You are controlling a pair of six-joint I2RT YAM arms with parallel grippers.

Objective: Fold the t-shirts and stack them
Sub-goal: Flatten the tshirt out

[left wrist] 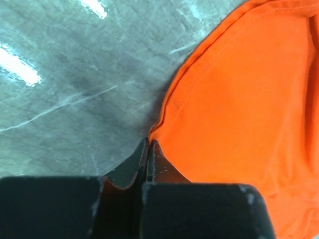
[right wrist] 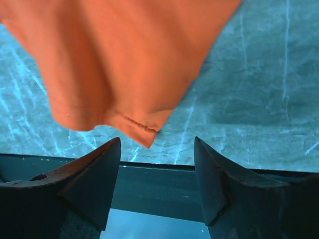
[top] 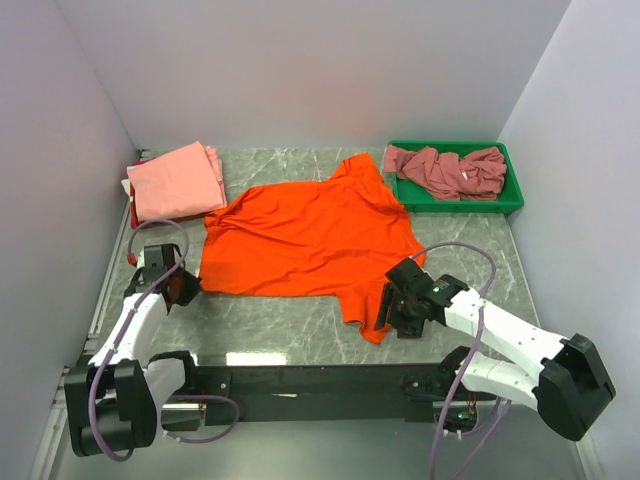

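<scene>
At table centre, top view, the orange t-shirt (top: 300, 235) is being seen spread flat on the grey marbled table (top: 290, 325). Its hem is lying toward 9 o'clock, one sleeve toward 1 o'clock and the other toward 5 o'clock. The hem corner at 8 o'clock is being pinched by the left gripper (top: 183, 288). In the left wrist view its jaws are being seen pressed together with a sliver of orange cloth clamped between them. At 5 o'clock the right gripper (top: 388, 306) is being held at the near sleeve (right wrist: 124, 74). In the right wrist view its jaws are being seen well apart, released, with the sleeve's stitched corner lying just ahead of the gap and touched by neither finger. At 10 o'clock a folded salmon-pink t-shirt (top: 175, 180) is being noted near the orange one; whether the two are touching cannot be told. At 2 o'clock crumpled rose-mauve t-shirts (top: 445, 170) are being seen heaped inside the green bin (top: 510, 200).
</scene>
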